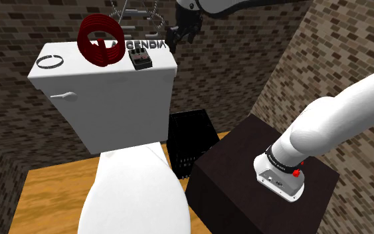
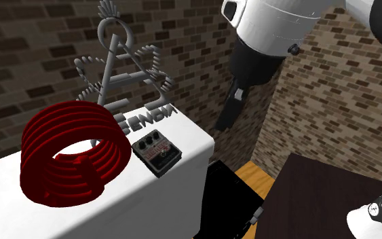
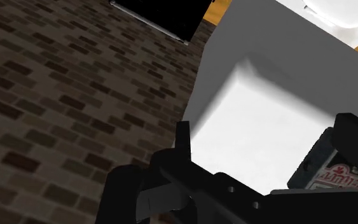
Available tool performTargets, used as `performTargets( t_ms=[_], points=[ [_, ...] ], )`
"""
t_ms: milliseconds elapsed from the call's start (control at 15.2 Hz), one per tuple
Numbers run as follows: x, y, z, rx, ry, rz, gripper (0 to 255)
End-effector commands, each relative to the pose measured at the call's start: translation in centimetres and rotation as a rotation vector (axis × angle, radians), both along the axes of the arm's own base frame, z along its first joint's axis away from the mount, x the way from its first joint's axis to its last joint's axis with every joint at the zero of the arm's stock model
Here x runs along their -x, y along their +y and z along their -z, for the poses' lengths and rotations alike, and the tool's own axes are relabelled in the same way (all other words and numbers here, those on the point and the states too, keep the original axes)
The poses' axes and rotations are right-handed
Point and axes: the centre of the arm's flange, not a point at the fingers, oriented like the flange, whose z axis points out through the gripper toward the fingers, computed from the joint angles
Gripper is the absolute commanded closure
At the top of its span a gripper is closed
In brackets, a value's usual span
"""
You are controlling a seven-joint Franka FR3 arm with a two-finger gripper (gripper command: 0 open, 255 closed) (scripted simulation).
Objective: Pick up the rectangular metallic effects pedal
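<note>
Nothing is grasped yet. The effects pedal (image 2: 156,155) lies flat on the toilet tank lid (image 1: 79,73), near a red coil (image 2: 70,159) and close to the lid's edge at the shoulder view's right. The gripper (image 2: 231,108) hangs above and just past that edge, apart from the pedal, its fingers spread and empty (in the wrist view the pedal sits by one finger, untouched). My judgement is that the centring, descent, closing and lift all remain.

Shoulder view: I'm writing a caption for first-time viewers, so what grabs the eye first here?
The red coil stands out on top of the white toilet tank, at the view's upper left. Beside it lies the small dark pedal. The black gripper hovers open toward the view's right of the pedal, not touching it.
</note>
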Motion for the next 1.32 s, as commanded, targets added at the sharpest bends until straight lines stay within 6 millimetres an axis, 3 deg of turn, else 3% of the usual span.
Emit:
performTargets(
  t_ms=[0, 726, 1254],
  points=[
    [-1.8, 2.1, 0.0, 0.019, -0.023, -0.012, 0],
    [-10.4, 13.4, 1.0, 0.125, -0.141, -0.079, 0],
    [-10.4, 13.5, 5.0, 0.126, -0.142, -0.08, 0]
  ],
)
